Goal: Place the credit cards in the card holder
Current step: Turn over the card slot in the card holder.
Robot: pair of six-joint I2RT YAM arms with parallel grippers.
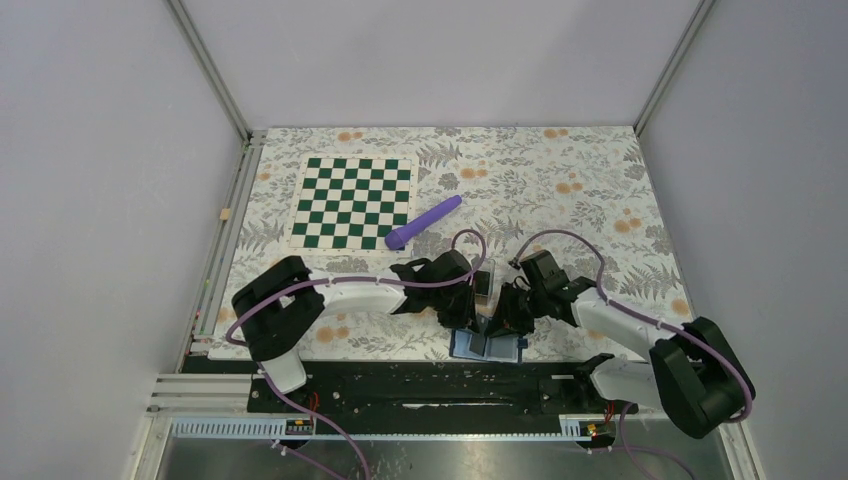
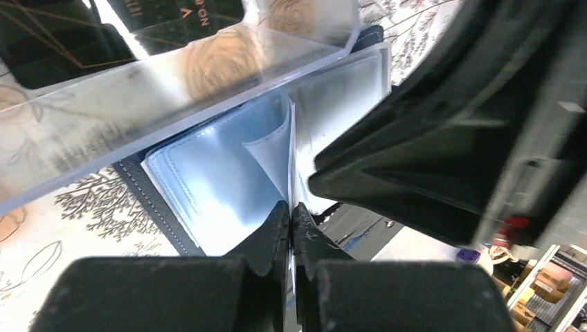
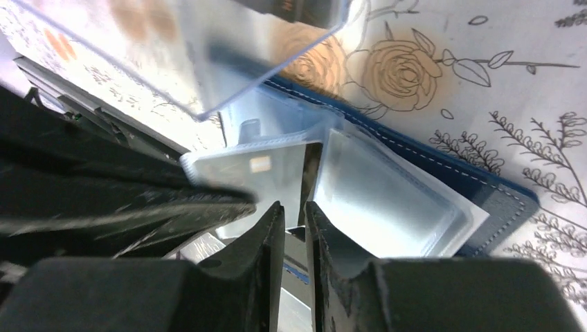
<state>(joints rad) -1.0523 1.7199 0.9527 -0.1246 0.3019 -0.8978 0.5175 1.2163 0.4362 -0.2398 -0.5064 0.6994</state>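
One glossy, stitched card holder (image 3: 415, 200) lies open; left jaws together, right jaws ajar.

One camera sits high behind both arms and looks down on the whole counter (image 1: 560, 170) from far away, while the wrist cameras peek past the left end effector (image 2: 291, 211) and the right end effector (image 3: 295, 211) from very close, and all three see the card holder (image 1: 487, 345).

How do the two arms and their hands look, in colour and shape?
The left arm and right arm have white links, black joints and a looping purple cable. The left hand and right hand are black, with two tapered fingers.
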